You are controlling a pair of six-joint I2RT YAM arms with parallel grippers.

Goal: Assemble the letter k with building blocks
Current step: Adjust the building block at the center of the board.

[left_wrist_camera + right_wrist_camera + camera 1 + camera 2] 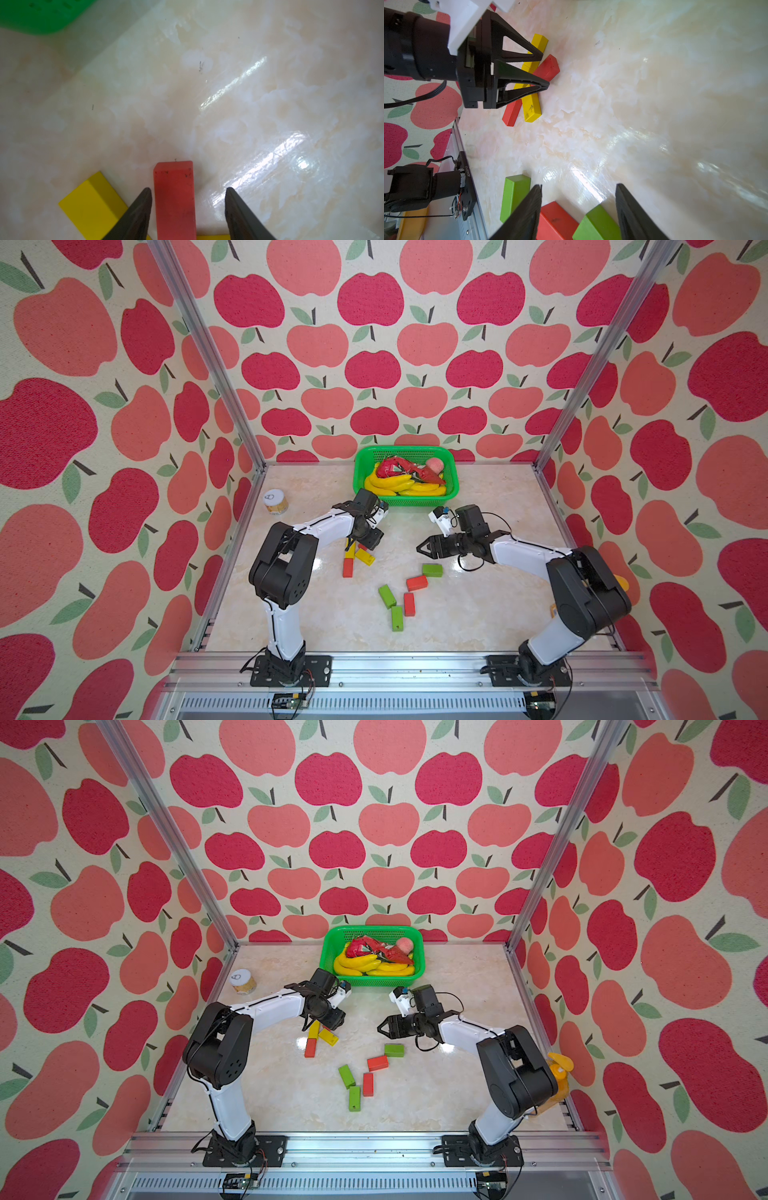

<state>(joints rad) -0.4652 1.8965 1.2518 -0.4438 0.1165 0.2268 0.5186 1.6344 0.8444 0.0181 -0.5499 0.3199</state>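
- Several yellow and red blocks lie at 9 o'clock of the table centre.
- Left gripper stands open astride one red block, not clamping.
- Five green and red blocks at 5 o'clock.
- Right gripper, at 3 o'clock, open, empty.

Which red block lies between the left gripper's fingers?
The red block farthest back, beside the yellow block; the open left gripper straddles it. The other reds lie clear.
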